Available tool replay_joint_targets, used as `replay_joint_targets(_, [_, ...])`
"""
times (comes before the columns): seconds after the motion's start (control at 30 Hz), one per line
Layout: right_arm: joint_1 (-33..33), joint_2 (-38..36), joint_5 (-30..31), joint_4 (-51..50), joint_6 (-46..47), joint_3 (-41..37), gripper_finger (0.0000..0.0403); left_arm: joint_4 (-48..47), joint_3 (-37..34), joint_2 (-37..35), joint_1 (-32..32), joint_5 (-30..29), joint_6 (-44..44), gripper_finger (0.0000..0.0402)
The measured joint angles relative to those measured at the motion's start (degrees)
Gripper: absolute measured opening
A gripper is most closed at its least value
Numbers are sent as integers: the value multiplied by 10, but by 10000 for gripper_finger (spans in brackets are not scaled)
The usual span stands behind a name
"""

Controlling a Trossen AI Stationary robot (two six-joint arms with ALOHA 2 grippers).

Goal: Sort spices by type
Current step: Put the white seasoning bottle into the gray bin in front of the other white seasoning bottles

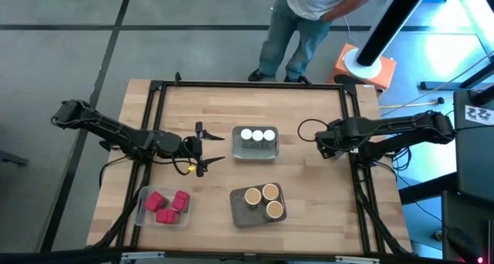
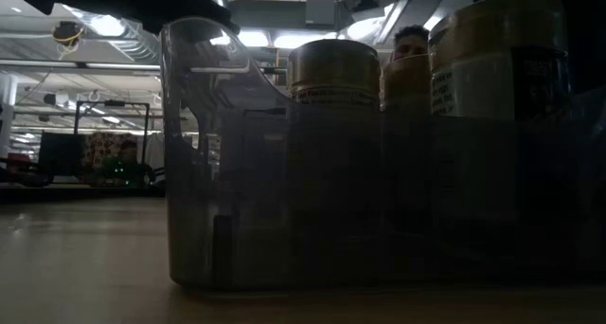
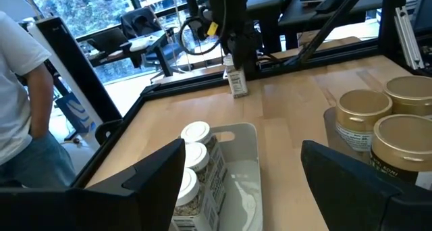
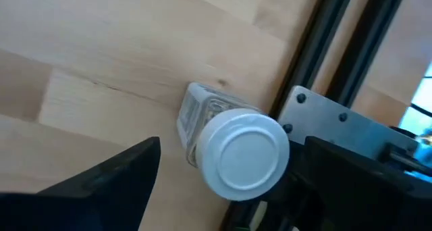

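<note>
With three trays already sorted, the open right hand [image 4: 223,184] hovers over a stray white-lidded jar [image 4: 233,146] by the tabletop's [image 1: 208,110] right edge, seemingly to grasp it, while the open left hand [image 1: 207,150] waits mid-tabletop

Robotics lab | framed wooden table [image 1: 309,179] | desks, office chairs [image 3: 145,21]

Bare table [image 1: 208,110] behind trays; black frame rail [image 4: 337,48] crowds white-lidded jar [image 4: 233,146].

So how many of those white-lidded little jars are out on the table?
4. Three white-lidded jars sit in a row in a grey tray; the fourth jar sits apart by the right frame rail, at the right gripper. None seems hidden.
</note>
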Motion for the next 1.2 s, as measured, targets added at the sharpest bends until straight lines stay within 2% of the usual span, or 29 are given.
replay_joint_targets(0.3, [0, 51, -39, 20, -4, 0, 343, -1, 0, 0, 0, 0, 0, 280])
replay_joint_targets(0.53, [0, 59, -50, 73, -17, 0, 317, -1, 0, 0, 0, 0, 1, 280])
replay_joint_targets(0.77, [0, 59, -44, 90, -18, 0, 279, -2, 0, 0, 0, 0, 2, 280])
replay_joint_targets(1.1, [0, 59, -33, 95, -19, 0, 253, -2, 0, 0, 0, 0, 2, 280])
replay_joint_targets(1.2, [0, 58, -28, 98, -24, 1, 234, -2, 0, 0, 0, 0, 2, 280])
